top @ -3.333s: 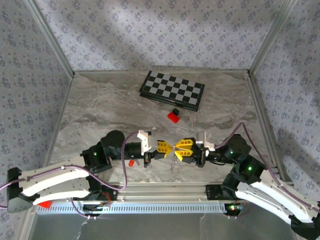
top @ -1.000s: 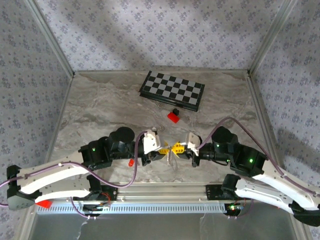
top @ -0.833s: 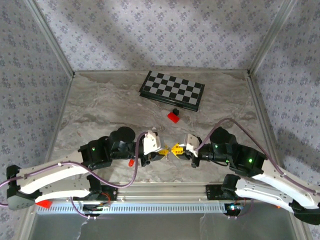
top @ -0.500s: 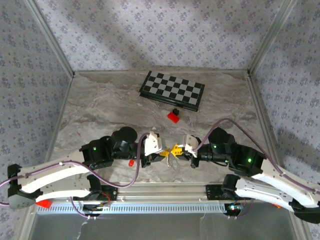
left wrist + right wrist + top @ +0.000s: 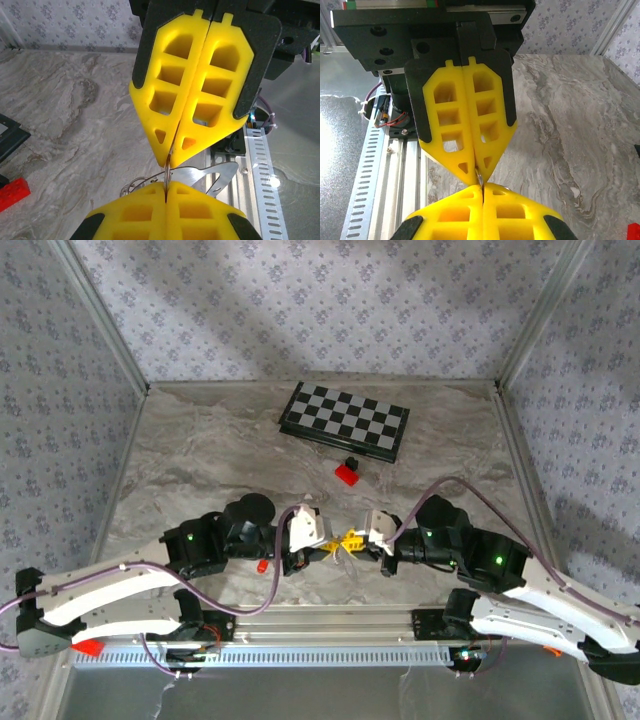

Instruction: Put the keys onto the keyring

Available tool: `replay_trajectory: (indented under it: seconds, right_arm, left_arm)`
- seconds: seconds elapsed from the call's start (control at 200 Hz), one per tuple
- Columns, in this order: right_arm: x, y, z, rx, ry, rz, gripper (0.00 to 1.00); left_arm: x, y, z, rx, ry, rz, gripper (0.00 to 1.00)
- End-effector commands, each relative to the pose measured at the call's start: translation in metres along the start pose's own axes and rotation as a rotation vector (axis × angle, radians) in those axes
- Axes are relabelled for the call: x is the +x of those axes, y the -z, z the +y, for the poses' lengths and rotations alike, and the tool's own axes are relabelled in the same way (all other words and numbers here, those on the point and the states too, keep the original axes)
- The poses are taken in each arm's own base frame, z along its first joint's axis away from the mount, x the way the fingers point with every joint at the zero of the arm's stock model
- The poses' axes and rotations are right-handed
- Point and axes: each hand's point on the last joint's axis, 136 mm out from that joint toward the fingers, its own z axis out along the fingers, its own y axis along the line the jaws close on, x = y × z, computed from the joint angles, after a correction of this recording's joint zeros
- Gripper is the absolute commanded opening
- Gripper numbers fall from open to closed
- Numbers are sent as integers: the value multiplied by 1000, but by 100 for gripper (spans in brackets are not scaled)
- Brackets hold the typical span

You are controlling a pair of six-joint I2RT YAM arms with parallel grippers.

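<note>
At the near middle, the left gripper (image 5: 331,548) and right gripper (image 5: 357,540) meet tip to tip, each pinched closed on the thin keyring (image 5: 168,169), while the silvery keys hang at the gripper tips, and threading looks not yet done.

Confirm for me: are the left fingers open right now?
No, the left fingers are pressed shut, pinching the thin silvery keyring at their tips.

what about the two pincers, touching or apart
Apart. The left wrist view shows a slim gap between left pincer and right pincer, bridged by thin metal.
</note>
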Motion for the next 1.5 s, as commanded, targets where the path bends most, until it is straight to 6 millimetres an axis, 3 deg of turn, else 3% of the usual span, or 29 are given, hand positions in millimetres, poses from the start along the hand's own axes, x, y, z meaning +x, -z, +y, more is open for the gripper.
replay_trajectory:
  seconds: [0.0, 0.05, 0.115, 0.3, 0.685, 0.99, 1.249, 1.499]
  right_arm:
    - [-25, 11, -4, 28, 19, -86, 25]
    - [-26, 16, -7, 57, 10, -106, 37]
    - [-22, 21, -9, 78, -5, -111, 40]
    - [-15, 30, -16, 137, -53, -142, 27]
    - [-2, 9, -17, 108, -69, -98, 17]
    - [-18, 3, -13, 60, -43, -171, 15]
    - [-21, 3, -13, 57, -50, -186, 25]
    - [-28, 6, -7, 29, -45, -238, 20]
  left_arm:
    - [-33, 13, -6, 15, -8, -162, 0]
    - [-36, 15, -5, 7, -3, -191, 0]
    - [-39, 18, -4, -3, -7, -221, 0]
    - [-46, 24, 2, -43, -17, -269, 0]
    - [-52, 22, 9, -82, -21, -298, 0]
    - [-51, 17, 11, -90, -19, -302, 0]
    - [-50, 15, 5, -53, -21, -311, 0]
    - [-51, 16, -2, -10, -20, -332, 0]
